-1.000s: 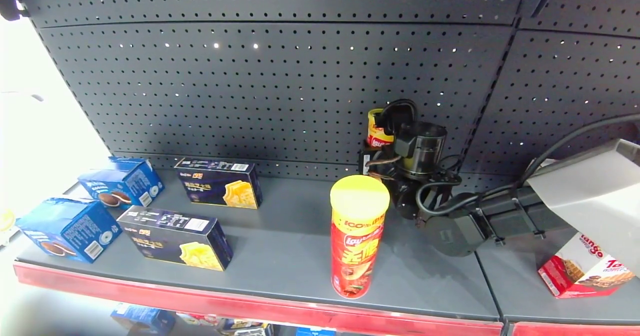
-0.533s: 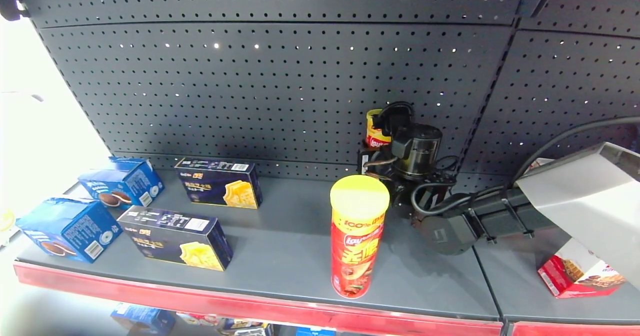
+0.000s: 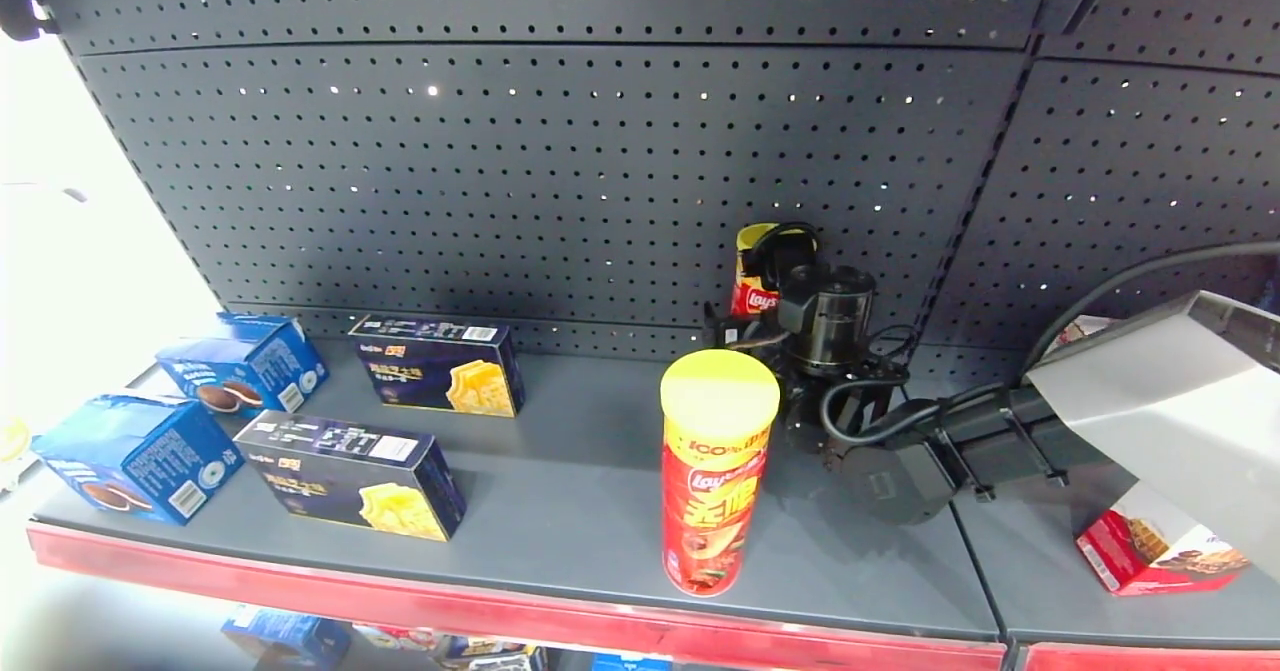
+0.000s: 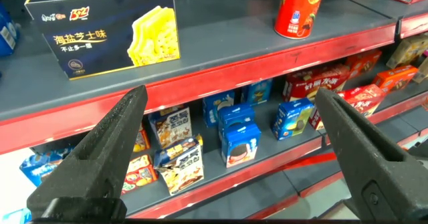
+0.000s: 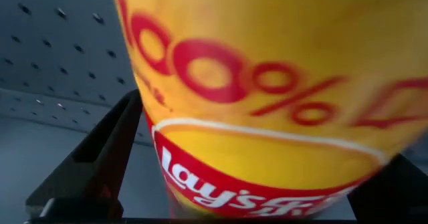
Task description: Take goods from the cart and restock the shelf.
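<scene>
My right gripper [image 5: 241, 184] is open around a chips can [image 3: 755, 286] at the back of the shelf [image 3: 580, 471] — my left gripper [image 4: 227, 150] gapes wide, empty.

Dark perforated back panel [image 3: 560, 171] behind the red-edged shelf [image 3: 560, 451], bright glare [image 3: 60, 251] at left.

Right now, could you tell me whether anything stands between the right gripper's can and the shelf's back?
Nothing visible does: the released can is near the pegboard, behind the standing can; the shelf beneath it is hidden.
</scene>
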`<state>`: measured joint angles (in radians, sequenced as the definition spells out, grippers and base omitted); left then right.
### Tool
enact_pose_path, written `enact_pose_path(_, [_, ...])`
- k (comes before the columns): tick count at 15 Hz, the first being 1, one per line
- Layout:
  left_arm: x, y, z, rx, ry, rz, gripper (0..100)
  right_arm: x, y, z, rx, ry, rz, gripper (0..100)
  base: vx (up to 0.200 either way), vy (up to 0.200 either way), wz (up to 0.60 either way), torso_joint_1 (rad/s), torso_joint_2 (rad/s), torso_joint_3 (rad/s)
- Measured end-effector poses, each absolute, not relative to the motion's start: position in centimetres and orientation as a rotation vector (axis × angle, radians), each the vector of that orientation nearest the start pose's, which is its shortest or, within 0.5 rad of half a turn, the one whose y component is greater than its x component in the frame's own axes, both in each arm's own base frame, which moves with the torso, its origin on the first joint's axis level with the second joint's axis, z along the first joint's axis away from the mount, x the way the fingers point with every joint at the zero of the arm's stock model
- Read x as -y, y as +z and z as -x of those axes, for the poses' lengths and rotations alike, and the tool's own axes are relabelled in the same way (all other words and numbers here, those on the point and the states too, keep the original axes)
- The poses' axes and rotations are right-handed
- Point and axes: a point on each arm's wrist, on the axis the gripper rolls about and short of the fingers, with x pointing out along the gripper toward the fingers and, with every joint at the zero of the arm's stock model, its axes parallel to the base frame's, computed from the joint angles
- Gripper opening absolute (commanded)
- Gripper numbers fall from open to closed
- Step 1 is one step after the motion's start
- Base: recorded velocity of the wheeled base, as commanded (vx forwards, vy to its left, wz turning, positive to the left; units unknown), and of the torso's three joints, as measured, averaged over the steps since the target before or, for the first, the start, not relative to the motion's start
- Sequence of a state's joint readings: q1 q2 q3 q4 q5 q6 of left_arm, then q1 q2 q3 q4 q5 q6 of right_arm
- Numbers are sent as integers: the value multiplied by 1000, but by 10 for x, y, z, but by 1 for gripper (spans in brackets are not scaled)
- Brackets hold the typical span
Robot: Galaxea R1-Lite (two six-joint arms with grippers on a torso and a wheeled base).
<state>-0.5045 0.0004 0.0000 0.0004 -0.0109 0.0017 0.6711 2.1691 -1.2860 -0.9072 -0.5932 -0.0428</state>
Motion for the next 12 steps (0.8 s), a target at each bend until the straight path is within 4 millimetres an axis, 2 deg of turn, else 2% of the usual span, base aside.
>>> enact_pose_path(3, [-11,75,20,0,-515,-2,100,-253,159,-337,-12,76,52,100,0,0,0,0,0,0])
enact_pose_path(12, [-11,75,20,-1,-515,-2,100,-218,178,-277,-50,75,83,100,0,0,0,0,0,0])
